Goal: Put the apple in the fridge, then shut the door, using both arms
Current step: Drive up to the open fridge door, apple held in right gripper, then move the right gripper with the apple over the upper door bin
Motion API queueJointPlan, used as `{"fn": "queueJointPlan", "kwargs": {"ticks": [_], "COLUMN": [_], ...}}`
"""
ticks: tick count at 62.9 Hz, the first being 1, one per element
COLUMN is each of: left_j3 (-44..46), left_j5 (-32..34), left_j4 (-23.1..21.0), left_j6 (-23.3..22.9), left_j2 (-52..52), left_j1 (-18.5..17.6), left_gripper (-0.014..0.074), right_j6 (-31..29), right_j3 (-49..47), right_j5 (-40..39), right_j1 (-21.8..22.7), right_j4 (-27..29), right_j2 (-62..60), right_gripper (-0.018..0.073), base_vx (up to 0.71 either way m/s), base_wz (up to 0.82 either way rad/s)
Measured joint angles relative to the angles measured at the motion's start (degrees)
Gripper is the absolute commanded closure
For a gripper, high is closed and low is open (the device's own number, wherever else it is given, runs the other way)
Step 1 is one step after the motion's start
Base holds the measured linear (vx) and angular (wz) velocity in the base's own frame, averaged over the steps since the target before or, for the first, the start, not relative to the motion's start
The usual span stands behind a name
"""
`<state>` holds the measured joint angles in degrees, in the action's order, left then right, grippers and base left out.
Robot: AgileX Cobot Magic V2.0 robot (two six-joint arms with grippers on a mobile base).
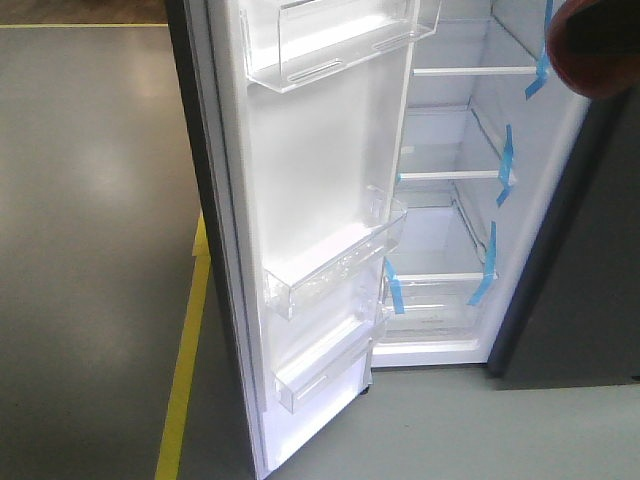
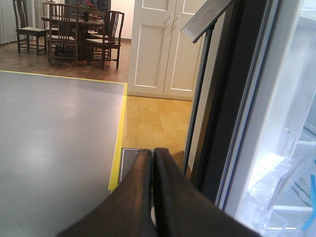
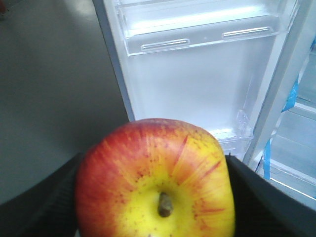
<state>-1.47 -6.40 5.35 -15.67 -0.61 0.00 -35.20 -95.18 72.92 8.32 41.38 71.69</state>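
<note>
The red and yellow apple fills the right wrist view, stem toward the camera, with my right gripper shut on it between black fingers. In the front view the apple shows blurred at the top right corner, level with the fridge's upper shelves. The fridge stands open, white inside with glass shelves and blue tape. Its door is swung wide, its clear bins facing me. My left gripper is shut on nothing, just outside the door's dark edge.
A yellow floor line runs along the grey floor left of the door. A thin sign pole stands close to the door's outer side. Behind it are white cabinet doors and wooden dining chairs.
</note>
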Motion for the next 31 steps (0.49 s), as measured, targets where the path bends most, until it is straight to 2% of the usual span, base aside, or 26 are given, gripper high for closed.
{"fn": "queueJointPlan", "kwargs": {"ticks": [31], "left_j3": [0.00], "left_j5": [0.00], "left_j4": [0.00], "left_j6": [0.00], "left_j2": [0.00], "left_j1": [0.00], "left_gripper": [0.0603], "right_j6": [0.00], "right_j3": [0.00], "right_j5": [0.00], "right_j1": [0.00], "right_j4": [0.00], "right_j2": [0.00], "right_gripper": [0.0514], "base_vx": [0.21], "base_wz": [-0.04]}}
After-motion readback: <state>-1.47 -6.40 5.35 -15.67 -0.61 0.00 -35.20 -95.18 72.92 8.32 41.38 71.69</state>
